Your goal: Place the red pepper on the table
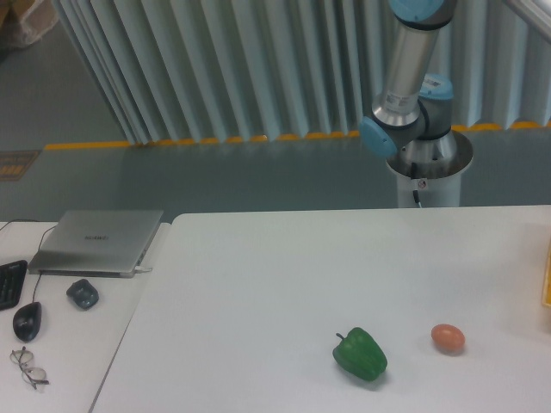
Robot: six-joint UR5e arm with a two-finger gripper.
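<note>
The red pepper is out of view. The white table (pixel 258 284) fills the lower part of the camera view. Only the arm's base and lower links (pixel 411 103) show, behind the table's far edge at the upper right. The arm runs up out of the top of the frame, and the gripper is not in view.
A green pepper (pixel 360 354) lies on the table near the front, with an orange-brown egg-shaped thing (pixel 448 338) to its right. A yellow edge (pixel 547 275) shows at the far right. On the left desk are a laptop (pixel 96 241), mice (pixel 27 320) and glasses (pixel 27 366).
</note>
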